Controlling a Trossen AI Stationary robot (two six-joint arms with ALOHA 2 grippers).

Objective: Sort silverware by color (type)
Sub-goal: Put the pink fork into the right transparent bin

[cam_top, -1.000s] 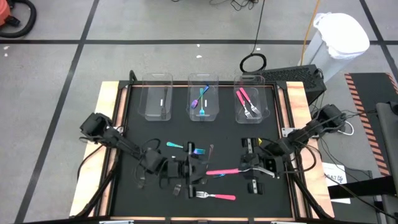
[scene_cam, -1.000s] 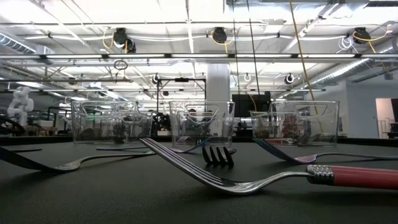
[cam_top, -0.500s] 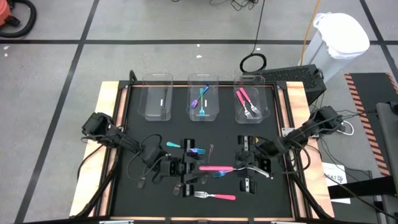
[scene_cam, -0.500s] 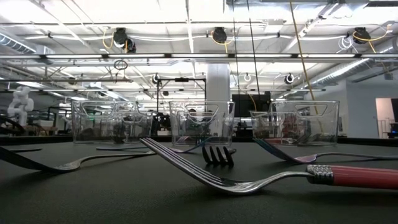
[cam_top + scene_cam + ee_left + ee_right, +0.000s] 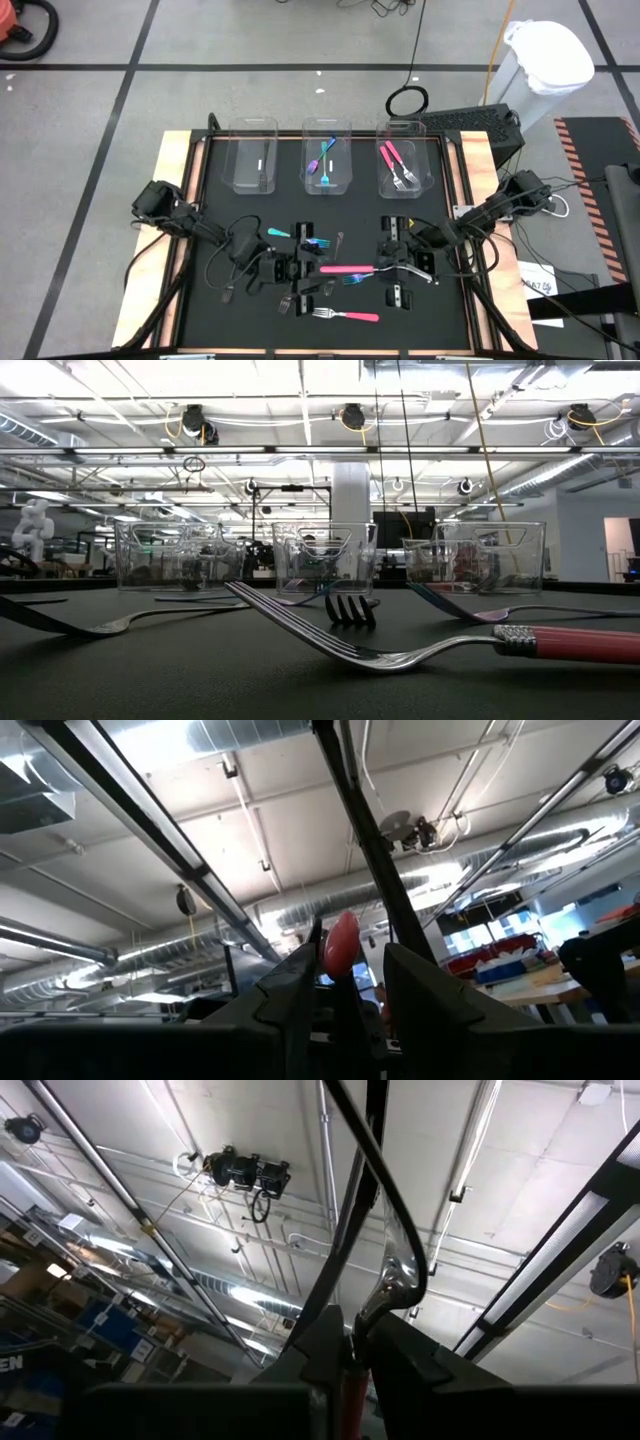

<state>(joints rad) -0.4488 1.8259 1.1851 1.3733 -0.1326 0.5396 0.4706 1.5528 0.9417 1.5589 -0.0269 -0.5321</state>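
Note:
A pink-handled fork (image 5: 350,270) is held level above the mat between my two grippers. My right gripper (image 5: 398,270) is shut on its tine end. My left gripper (image 5: 305,268) is open, and its fingers stand on either side of the handle's free end (image 5: 340,942). Loose on the mat lie a teal fork (image 5: 280,233), a blue fork (image 5: 318,243), dark forks (image 5: 285,304) and a second pink fork (image 5: 348,316). That pink fork fills the low view (image 5: 570,643), resting on its tine curve. My right gripper pinches the pink fork between its two fingers where the pink handle meets the silver neck (image 5: 352,1380). The fingers come level from the table's right and lie along the fork. The curved silver tines (image 5: 395,1280) stick out past them, and the fork is lifted clear.
Three clear bins stand in a row at the far side. The left bin (image 5: 253,160) holds a pale piece, the middle bin (image 5: 327,160) holds teal and blue forks, and the right bin (image 5: 402,165) holds pink forks. Cables trail beside both arms. Wooden edges frame the mat.
My right gripper has carried the pink fork a short way toward the table's left, so the handle's free end now lies between my left gripper's fingers. Over the last half second both arms have kept still.

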